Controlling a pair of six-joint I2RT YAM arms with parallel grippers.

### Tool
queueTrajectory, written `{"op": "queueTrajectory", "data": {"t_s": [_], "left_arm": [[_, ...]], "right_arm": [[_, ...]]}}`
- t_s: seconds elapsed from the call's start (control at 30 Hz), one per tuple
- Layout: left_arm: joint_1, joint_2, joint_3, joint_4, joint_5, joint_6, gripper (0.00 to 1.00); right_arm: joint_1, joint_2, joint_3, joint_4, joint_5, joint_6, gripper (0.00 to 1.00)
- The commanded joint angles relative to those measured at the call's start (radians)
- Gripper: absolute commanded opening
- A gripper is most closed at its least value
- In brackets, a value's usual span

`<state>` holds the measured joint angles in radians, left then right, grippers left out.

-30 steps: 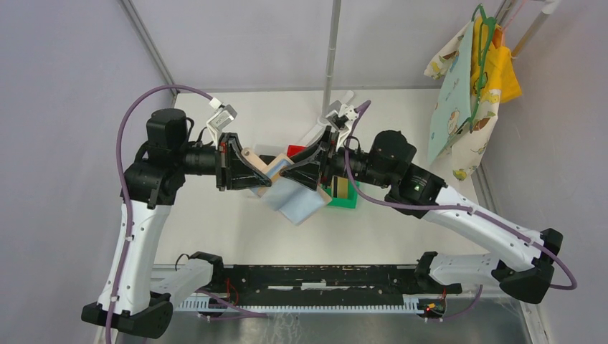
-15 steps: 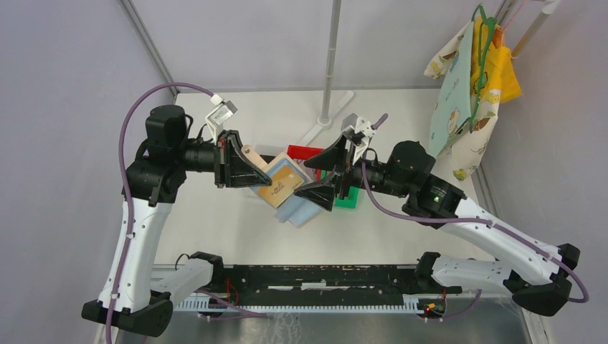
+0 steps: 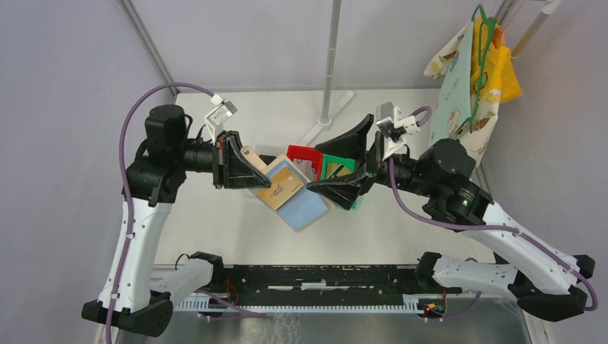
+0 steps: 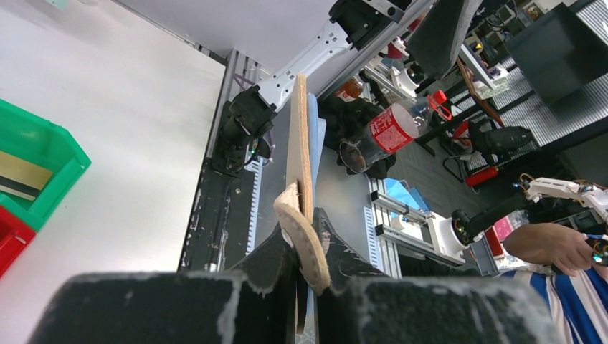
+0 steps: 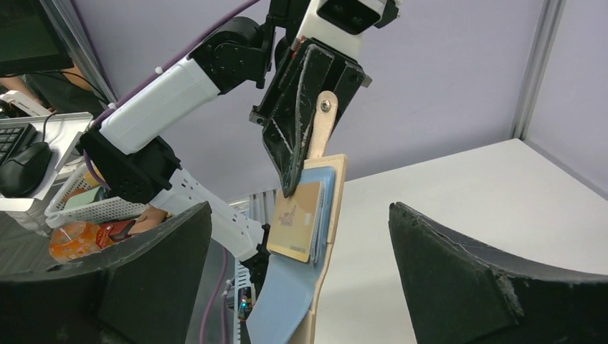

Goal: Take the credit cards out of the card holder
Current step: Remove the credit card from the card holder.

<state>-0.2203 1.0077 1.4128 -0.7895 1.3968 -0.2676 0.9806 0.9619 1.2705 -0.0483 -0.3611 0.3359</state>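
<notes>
The left claw (image 3: 249,172) is pinched shut on the snap-button flap (image 5: 324,122) of the small tan soft fold-over card holder (image 3: 276,188). In the left wrist view the rounded flap sits squeezed between the two black fingers (image 4: 269,261), with the holder's body seen edge-on beyond them. The card holder hangs open from that grip, lifted off the white bench (image 3: 215,222), with its light blue inner pocket panel (image 3: 307,209) at the far, lower end. A thin gold plastic card (image 5: 296,218) lies against the inside of the holder, just below the left claw's fingertips, its face turned toward the right wrist camera.

The right claw (image 3: 313,166) is spread wide and holds nothing — in its own wrist view its two dark fingers (image 5: 487,287) frame the hanging holder from either side without touching it. From above, its fingertips stand just to the right of the holder, over a red plastic bin (image 3: 297,152) and a green plastic bin (image 3: 331,159) that sit side by side on the bench. In the left wrist view another gold card with a dark stripe (image 4: 18,188) lies inside the green bin — apart from the holder.
</notes>
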Motion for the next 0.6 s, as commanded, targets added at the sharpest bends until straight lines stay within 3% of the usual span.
{"op": "queueTrajectory", "data": {"t_s": [0.0,0.1,0.23,0.47,0.57], "left_arm": [[-0.004,-0.007,0.028,0.037,0.061,-0.06,0.03],[-0.004,-0.003,0.033,0.038,0.073,-0.072,0.03],[-0.005,0.003,0.028,0.036,0.094,-0.084,0.03],[-0.004,0.008,0.008,0.039,0.114,-0.094,0.03],[-0.004,0.012,0.002,0.038,0.116,-0.095,0.02]], "right_arm": [[-0.003,0.054,0.043,-0.008,0.024,0.011,0.98],[-0.002,0.087,0.013,0.002,-0.031,0.032,0.93],[-0.003,0.088,-0.066,0.118,-0.111,0.098,0.79],[-0.002,0.114,-0.106,0.251,-0.197,0.205,0.37],[-0.002,0.114,-0.115,0.281,-0.217,0.231,0.27]]}}
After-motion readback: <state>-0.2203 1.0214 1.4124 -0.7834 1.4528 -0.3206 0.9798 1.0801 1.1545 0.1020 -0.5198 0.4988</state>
